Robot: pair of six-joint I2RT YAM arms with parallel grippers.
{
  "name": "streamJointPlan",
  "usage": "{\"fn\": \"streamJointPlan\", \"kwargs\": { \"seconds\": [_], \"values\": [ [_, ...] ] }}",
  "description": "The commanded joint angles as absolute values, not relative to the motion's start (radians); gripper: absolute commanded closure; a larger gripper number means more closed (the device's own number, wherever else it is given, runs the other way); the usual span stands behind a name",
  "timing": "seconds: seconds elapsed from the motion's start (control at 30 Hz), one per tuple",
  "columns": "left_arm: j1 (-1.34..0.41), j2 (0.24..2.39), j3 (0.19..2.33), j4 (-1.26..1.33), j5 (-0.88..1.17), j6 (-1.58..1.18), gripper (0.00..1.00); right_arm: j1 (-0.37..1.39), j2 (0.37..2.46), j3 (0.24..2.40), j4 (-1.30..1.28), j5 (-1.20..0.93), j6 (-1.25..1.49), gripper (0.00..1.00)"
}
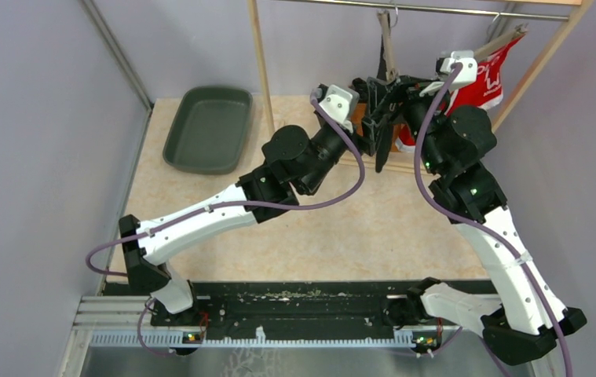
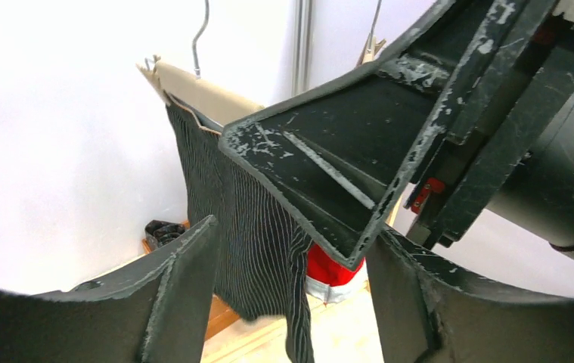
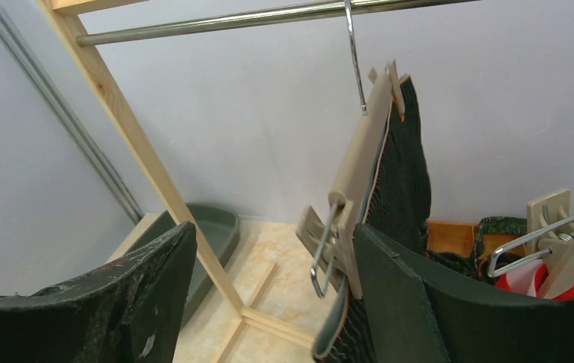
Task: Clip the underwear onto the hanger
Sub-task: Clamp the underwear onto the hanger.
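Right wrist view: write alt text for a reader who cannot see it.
A wooden clip hanger hangs from a metal rail with dark striped underwear against it. The right gripper, fingers open, frames it from below.

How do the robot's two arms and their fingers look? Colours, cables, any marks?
Both the left arm and the right arm have white link shells and black joints. A purple cable runs loosely along each one. Small green lights show on the right arm's joints. The fingers are black, wedge-shaped and scuffed with pale scratches.
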State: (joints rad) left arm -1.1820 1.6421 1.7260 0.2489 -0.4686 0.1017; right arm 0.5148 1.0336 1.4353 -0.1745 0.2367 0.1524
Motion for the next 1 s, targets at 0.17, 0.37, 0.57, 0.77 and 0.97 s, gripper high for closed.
{"fn": "streamJointPlan", "kwargs": {
  "seconds": [0.17, 0.37, 0.57, 0.77, 0.97],
  "values": [
    [-1.156, 1.501, 1.635, 0.391, -0.535, 0.088, 0.19, 0.522, 0.999, 1.480, -0.243, 0.278, 0.105, 0.22],
    [-1.111, 1.420, 1.475, 0.353, -0.540, 0.011, 0.16, 0.521, 0.979, 1.470, -0.290, 0.402, 0.101, 0.19],
    [-1.013, 1.307, 1.300, 0.326, -0.479, -0.118, 0.15, 0.522, 0.878, 1.362, -0.299, 0.555, 0.128, 0.17],
    [-0.999, 1.265, 1.186, 0.325, -0.476, -0.119, 0.11, 0.520, 0.708, 1.246, -0.309, 0.625, 0.144, 0.16],
    [-0.974, 1.242, 1.086, 0.343, -0.459, -0.149, 0.07, 0.521, 0.607, 1.165, -0.391, 0.663, 0.166, 0.16]
  ]
}}
